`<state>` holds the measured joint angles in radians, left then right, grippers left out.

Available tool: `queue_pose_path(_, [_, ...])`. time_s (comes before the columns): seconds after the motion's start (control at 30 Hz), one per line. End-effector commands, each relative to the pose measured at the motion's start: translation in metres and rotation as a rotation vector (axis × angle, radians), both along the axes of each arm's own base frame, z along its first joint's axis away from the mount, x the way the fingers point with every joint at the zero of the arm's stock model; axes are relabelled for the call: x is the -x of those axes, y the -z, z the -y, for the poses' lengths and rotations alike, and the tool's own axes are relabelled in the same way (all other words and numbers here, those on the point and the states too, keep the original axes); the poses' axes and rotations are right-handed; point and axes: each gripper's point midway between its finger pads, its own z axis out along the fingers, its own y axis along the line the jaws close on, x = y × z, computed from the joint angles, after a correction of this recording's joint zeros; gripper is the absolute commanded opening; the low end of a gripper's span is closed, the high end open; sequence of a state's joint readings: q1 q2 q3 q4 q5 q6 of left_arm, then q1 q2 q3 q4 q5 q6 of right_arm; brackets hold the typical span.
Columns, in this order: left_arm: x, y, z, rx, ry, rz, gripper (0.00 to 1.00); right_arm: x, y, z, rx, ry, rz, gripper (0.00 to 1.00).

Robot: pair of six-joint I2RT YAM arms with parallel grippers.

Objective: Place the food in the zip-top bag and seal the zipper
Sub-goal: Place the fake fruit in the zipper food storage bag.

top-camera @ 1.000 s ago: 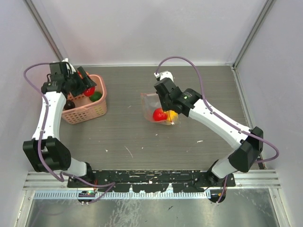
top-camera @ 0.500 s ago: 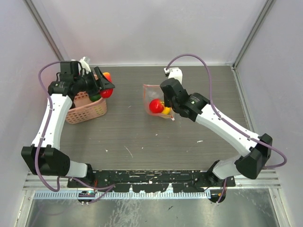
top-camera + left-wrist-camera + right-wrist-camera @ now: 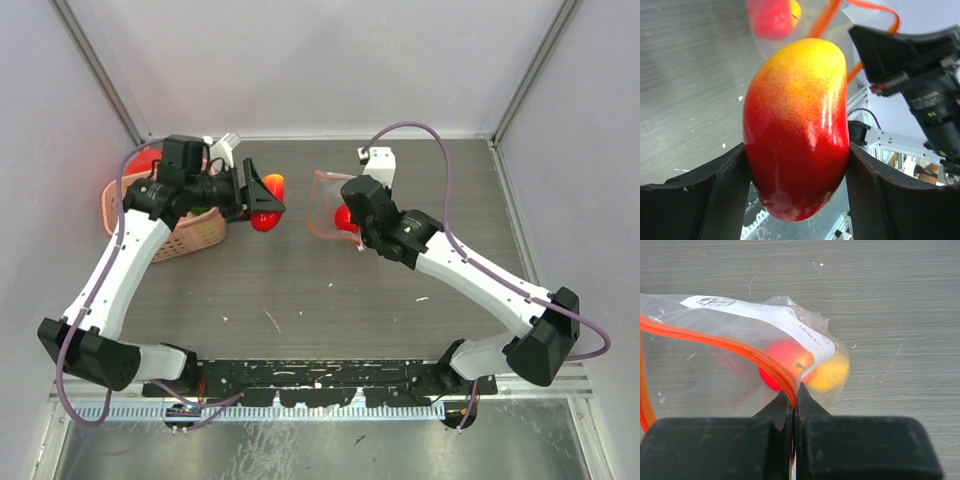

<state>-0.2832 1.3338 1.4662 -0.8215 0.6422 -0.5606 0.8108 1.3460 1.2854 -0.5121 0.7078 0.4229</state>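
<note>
Loading is in hand: the left gripper point(image 3: 796, 170), jaws pinching a red-and-yellow mango point(image 3: 797, 110), hangs over the bench point(image 3: 330, 300) left of centre in the top view, just beside the zip-top bag point(image 3: 320, 200). The right gripper point(image 3: 795, 402), jaws pressed together on the zipper point(image 3: 715, 337), holds the mouth open. Next, I judge, the mango must enter that floppy mouth and be released beside the red piece point(image 3: 782, 357) and yellow piece point(image 3: 832, 372) inside; the pink basket point(image 3: 190, 238) sits at left.

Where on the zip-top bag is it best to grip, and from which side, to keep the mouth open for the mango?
Grip the zipper strip on one lip only, from the side away from the mango, as the right pincer does. That strip is the flat, likely stiffest edge of the crinkly zip-top bag, and the mouth gapes toward the mango.
</note>
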Motion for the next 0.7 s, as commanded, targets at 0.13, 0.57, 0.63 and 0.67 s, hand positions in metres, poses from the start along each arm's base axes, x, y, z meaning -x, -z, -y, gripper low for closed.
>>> queue_pose_path(0.13, [0.048, -0.009, 0.045, 0.113, 0.152, -0.048, 0.28, -0.009, -0.012, -0.002, -0.061, 0.081, 0.114, 0.00])
queue_pose_path(0.57, [0.059, 0.021, 0.095, 0.074, 0.231, -0.145, 0.28, -0.001, 0.002, -0.012, -0.089, 0.038, 0.115, 0.00])
queue_pose_path(0.63, [0.056, 0.028, 0.097, 0.060, 0.232, -0.171, 0.28, 0.000, 0.002, -0.014, -0.097, 0.024, 0.115, 0.00])
queue_pose_path(0.67, [0.055, 0.029, 0.097, 0.052, 0.229, -0.176, 0.28, 0.000, 0.002, -0.014, -0.099, 0.018, 0.115, 0.00])
